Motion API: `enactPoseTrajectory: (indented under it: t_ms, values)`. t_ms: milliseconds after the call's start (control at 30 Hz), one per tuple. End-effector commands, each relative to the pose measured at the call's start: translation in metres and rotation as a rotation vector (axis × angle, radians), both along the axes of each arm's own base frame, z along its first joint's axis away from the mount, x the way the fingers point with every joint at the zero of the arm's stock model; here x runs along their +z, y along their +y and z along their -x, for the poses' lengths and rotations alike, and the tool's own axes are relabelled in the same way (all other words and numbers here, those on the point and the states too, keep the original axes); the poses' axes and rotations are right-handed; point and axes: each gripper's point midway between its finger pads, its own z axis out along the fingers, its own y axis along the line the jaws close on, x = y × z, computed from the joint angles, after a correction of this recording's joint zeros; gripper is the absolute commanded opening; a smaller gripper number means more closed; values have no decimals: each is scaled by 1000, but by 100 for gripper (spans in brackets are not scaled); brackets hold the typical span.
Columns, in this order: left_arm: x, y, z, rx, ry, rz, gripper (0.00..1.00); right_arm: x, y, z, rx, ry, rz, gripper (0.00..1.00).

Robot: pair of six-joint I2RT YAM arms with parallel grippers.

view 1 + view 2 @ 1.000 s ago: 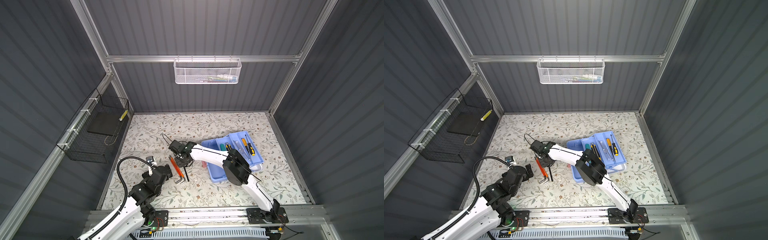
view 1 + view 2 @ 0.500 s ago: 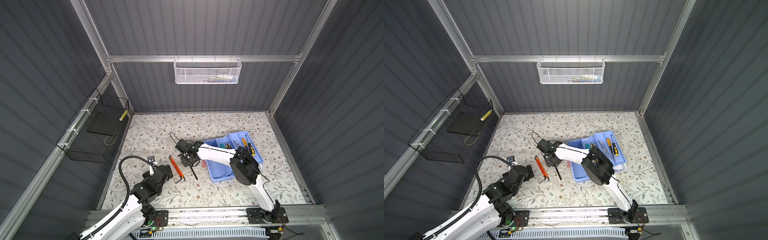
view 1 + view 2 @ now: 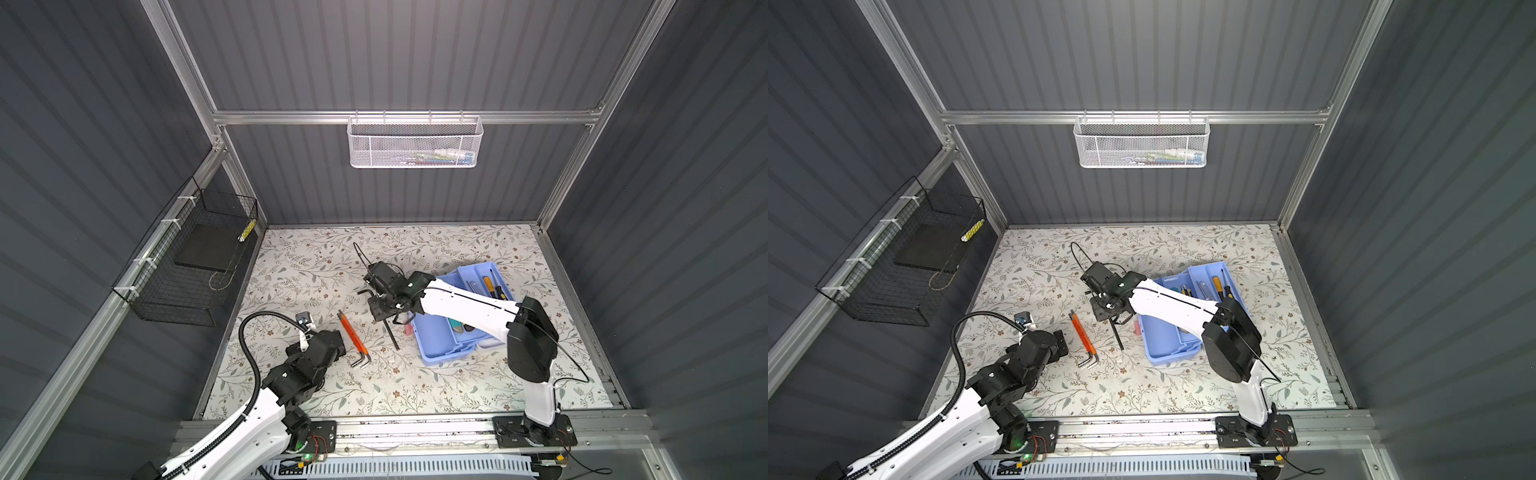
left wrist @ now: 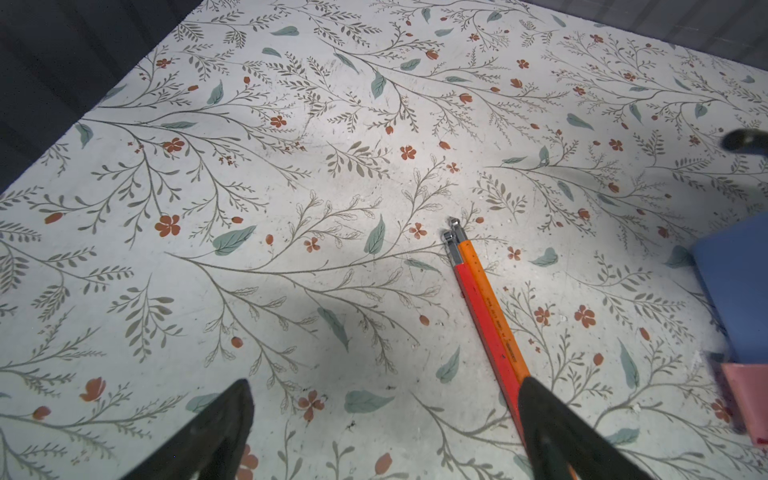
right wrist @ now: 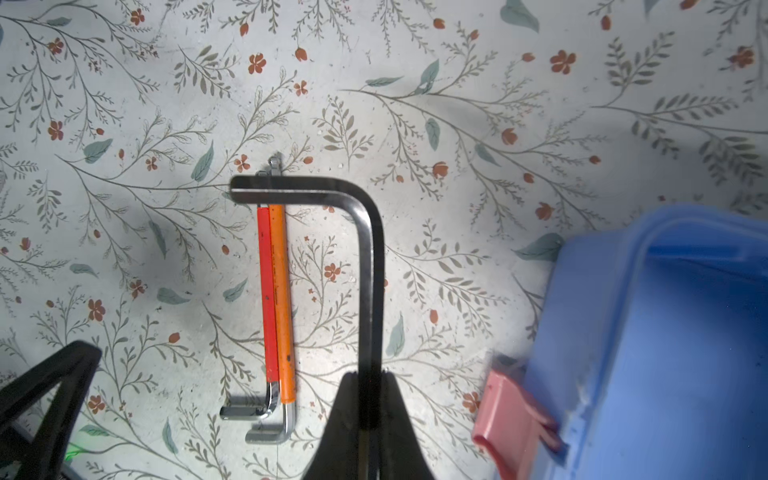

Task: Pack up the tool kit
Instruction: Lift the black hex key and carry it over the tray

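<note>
Since a second ago the right gripper point(image 3: 382, 313) has shifted rightward. It is clamped tight on the black hex key point(image 5: 365, 270) and now sits just beside the tool kit's blue box point(image 3: 436, 345), at centre in both top views. The left gripper point(image 4: 386, 399) stays spread wide and empty at lower left.

There is one black key, and two sleeved hex keys point(image 3: 352, 334), one red and one orange, lie side by side on the floral mat point(image 4: 291, 166). There is one box and one divided tray point(image 3: 1234, 282), whose tools are too small to count.
</note>
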Motion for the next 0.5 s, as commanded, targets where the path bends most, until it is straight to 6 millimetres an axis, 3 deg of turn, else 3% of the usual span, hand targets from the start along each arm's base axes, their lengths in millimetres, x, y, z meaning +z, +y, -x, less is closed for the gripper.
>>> enactPoseTrajectory:
  t_ms: [0, 100, 233, 467]
  values:
    - [3, -2, -2, -13, -5, 0, 99, 27, -23, -6, -45, -54, -25, 0]
    - [3, -3, -2, -16, -3, 3, 99, 40, -47, -7, -91, -80, -34, 0]
    - [2, -4, -2, -21, 3, -1, 100, 42, -84, -9, -162, -89, -25, 0]
    - [2, -5, -3, -25, 6, -3, 99, 21, -134, -9, -251, -61, 32, 0]
